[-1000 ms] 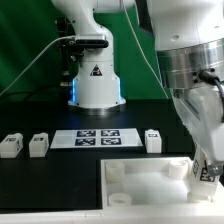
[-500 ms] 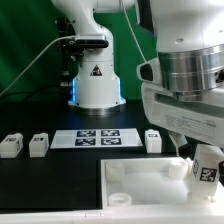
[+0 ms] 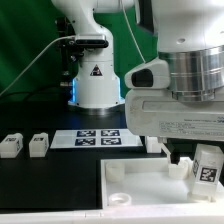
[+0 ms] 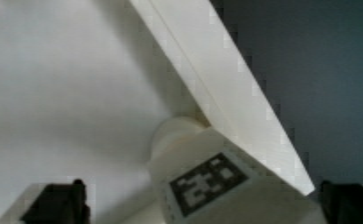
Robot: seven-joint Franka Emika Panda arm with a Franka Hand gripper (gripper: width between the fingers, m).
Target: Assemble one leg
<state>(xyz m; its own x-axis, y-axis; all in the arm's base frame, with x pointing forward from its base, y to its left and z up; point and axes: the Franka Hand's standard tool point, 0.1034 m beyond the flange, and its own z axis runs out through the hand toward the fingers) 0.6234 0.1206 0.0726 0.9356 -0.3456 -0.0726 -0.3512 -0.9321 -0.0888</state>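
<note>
A leg [image 3: 205, 170], a small white block with a black-and-white tag, stands upright at the near right corner of the large flat white square piece [image 3: 135, 187]. My gripper [image 3: 200, 163] hangs over it with a finger on either side. In the wrist view the leg [image 4: 213, 182] sits between the dark fingertips [image 4: 57, 203], with a visible gap on one side, so the jaws are open around it. The gripper [image 4: 201, 206] holds nothing.
Two more legs [image 3: 11, 146] [image 3: 39, 144] lie at the exterior view's left. The marker board [image 3: 97, 138] lies in front of the robot base [image 3: 96, 85]. Another leg [image 3: 153, 145] is mostly hidden behind my hand.
My hand has turned about its own axis over the leg and now shows its broad side. The leg has stayed in place with its tag facing the same way.
</note>
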